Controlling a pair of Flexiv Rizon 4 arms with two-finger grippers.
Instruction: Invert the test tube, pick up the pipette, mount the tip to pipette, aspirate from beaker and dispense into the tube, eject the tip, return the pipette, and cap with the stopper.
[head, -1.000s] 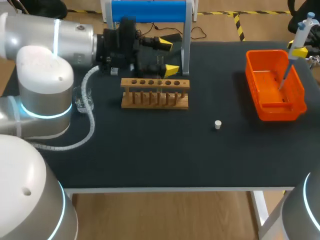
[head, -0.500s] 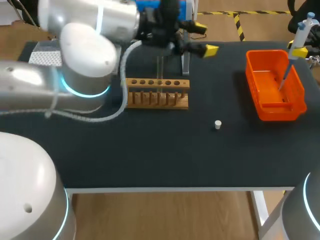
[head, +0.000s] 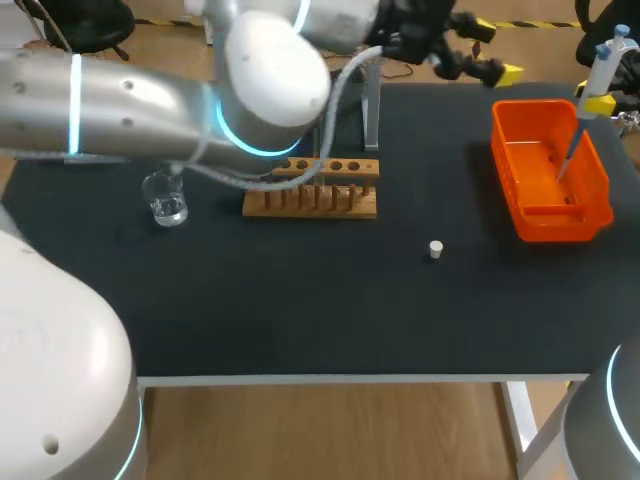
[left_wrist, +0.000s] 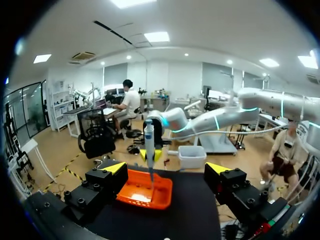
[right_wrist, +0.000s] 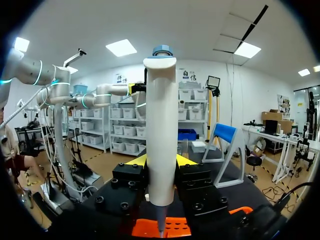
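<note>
the left arm (head: 140, 100) is coming in from the left and stretching over the far side of the black table (head: 300, 310). the left gripper (head: 487, 47) is hanging above the far edge, just left of the orange bin (head: 548, 215). its jaws are standing wide apart, released, with nothing between them. in the left wrist view the left gripper (left_wrist: 166, 169) is facing the orange bin (left_wrist: 160, 197) and the pipette (left_wrist: 149, 145) ahead of it.

the right gripper (head: 598, 103) is sitting at the far right over the bin, clenched on the pipette (head: 604, 62). the pipette is standing upright, its thin lower end pointing down into the bin. in the right wrist view the white pipette (right_wrist: 161, 125) is rising between the fingers of the right gripper (right_wrist: 161, 162), both pressing on it from either side, and the orange bin (right_wrist: 175, 227) is lying under it.

the wooden rack (head: 310, 187) is standing left of the middle, its far left part covered by the left arm. whether the test tube is sitting in it cannot be told. the glass beaker (head: 165, 198) is standing left of the rack, apart from it. the small white stopper (head: 436, 249) is lying alone nearer, between the rack and the bin. a grey stand post (head: 372, 105) is rising just beyond the rack.
</note>
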